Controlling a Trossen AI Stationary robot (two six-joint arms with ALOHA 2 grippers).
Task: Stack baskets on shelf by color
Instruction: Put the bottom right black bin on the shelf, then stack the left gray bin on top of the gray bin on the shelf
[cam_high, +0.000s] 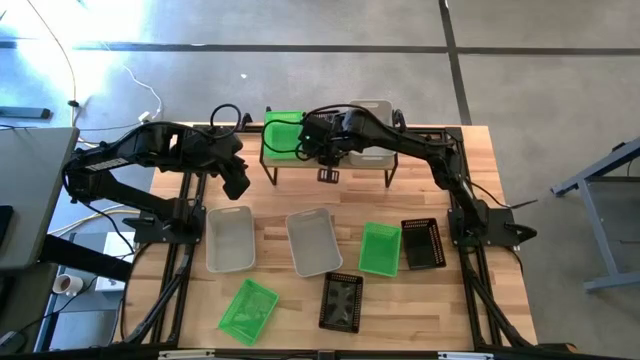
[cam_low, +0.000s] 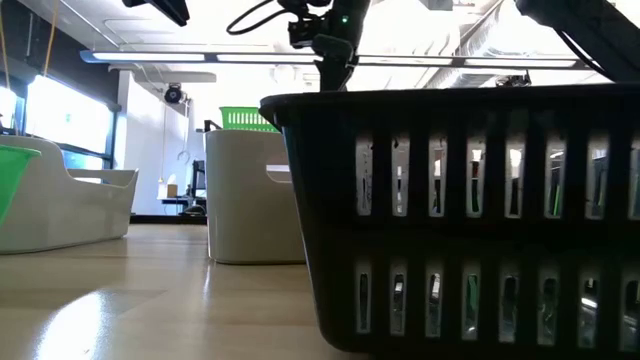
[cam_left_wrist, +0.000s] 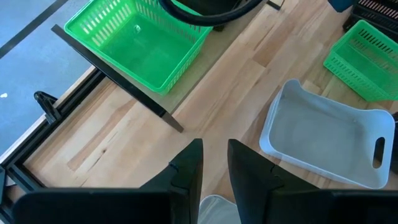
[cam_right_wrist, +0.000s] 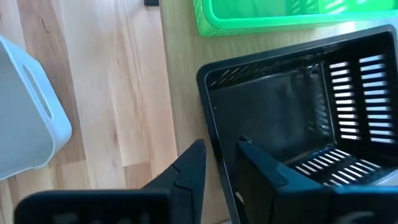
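Note:
On the shelf (cam_high: 300, 165) at the table's far side stand a green basket (cam_high: 283, 133), a black basket (cam_right_wrist: 292, 118) beside it and a grey basket (cam_high: 372, 140) at the right end. My right gripper (cam_right_wrist: 219, 149) is open over the black basket, one finger outside its side wall (cam_right_wrist: 210, 115) and one inside. The black basket rests on its bottom on the shelf board (cam_right_wrist: 180, 93). My left gripper (cam_left_wrist: 214, 165) hangs above the table left of the shelf, slightly open, with nothing between its fingers. My right gripper comes from above, slanting down, and straddles the black basket's side wall (cam_right_wrist: 214, 134): one finger (cam_right_wrist: 193, 168) outside, the other (cam_right_wrist: 261, 174) inside. Whether either finger touches the wall I cannot tell. The basket stands upright on the shelf.
On the table in front of the shelf lie two grey baskets (cam_high: 229, 238) (cam_high: 315, 241), a green one (cam_high: 380, 248) and a black one (cam_high: 423, 243). Nearer the front edge are another green basket (cam_high: 248, 309) and a black one (cam_high: 342, 300).

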